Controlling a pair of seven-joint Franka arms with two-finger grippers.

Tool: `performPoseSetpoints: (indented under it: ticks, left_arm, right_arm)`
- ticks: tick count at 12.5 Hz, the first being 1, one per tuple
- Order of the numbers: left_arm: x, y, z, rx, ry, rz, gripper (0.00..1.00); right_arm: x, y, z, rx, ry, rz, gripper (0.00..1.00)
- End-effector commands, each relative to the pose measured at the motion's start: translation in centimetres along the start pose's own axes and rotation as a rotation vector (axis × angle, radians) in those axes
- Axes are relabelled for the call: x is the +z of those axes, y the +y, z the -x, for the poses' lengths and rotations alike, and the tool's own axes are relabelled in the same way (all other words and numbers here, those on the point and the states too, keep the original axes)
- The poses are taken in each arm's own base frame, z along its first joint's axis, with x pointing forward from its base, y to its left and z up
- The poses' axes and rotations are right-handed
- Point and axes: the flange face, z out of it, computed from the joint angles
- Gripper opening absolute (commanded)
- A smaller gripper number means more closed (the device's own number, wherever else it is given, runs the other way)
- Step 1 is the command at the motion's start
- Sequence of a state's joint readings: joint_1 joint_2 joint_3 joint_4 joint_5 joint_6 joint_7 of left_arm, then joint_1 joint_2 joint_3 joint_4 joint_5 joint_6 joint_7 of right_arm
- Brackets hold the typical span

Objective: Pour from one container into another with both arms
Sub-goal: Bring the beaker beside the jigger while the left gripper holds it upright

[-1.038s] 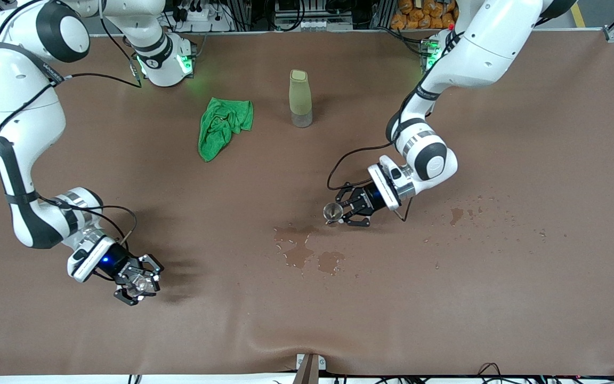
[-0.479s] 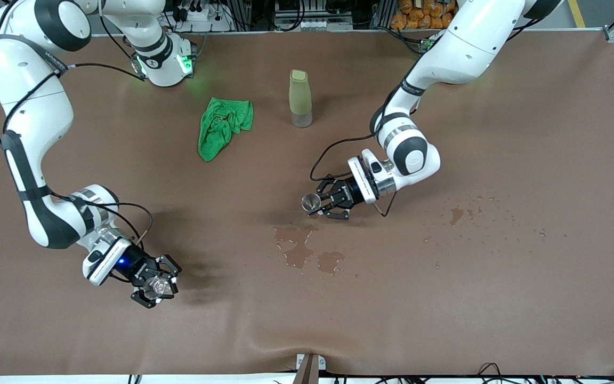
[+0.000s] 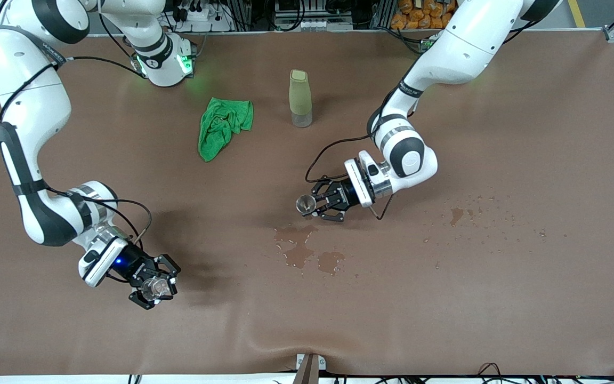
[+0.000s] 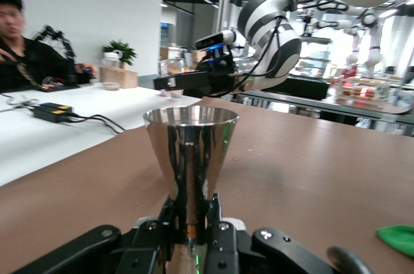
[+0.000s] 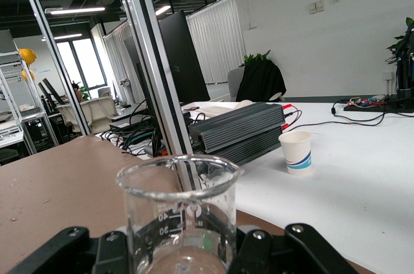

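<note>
A small steel cone-shaped cup (image 3: 305, 203) stands upright in my left gripper (image 3: 312, 207), which is shut on its narrow stem, well above the table beside a wet patch. The left wrist view shows the cup (image 4: 189, 148) rising between the fingers (image 4: 169, 212). A clear glass beaker (image 3: 153, 288) with printed marks sits in my right gripper (image 3: 152, 290), shut on it, high over the table at the right arm's end. In the right wrist view the beaker (image 5: 178, 212) fills the middle; whether it holds liquid is not clear.
A crumpled green cloth (image 3: 223, 125) and a tall olive bottle (image 3: 300, 98) lie near the robots' bases. Wet spill patches (image 3: 300, 250) darken the middle of the brown table (image 3: 499, 298); small drops (image 3: 464, 213) dot the left arm's end.
My left arm has carried the steel cup toward the right arm's end of the table. My right gripper shifted the beaker slightly toward the table's middle.
</note>
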State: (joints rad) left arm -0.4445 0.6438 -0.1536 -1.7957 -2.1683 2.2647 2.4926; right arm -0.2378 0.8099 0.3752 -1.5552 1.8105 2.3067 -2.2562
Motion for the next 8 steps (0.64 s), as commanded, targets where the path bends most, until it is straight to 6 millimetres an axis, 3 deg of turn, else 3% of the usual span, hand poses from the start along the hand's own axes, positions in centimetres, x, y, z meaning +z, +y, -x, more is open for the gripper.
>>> performPoseSetpoints:
  ticks: [1, 5, 8]
  left_arm:
    - [1.7, -1.2, -1.5, -0.017, -0.025, 0.055, 0.00]
    - [2.7, -1.0, -1.4, -0.008, -0.021, 0.067, 0.00]
    - [2.8, -1.1, -1.1, -0.009, -0.023, 0.067, 0.00]
  right_arm:
    - [-0.2, -2.7, -2.6, 0.025, -0.032, 0.028, 0.00]
    - [0.6, -5.0, -5.6, 0.044, -0.022, 0.002, 0.00]
    - [1.9, -9.2, -8.0, 0.081, -0.041, -0.053, 0.00]
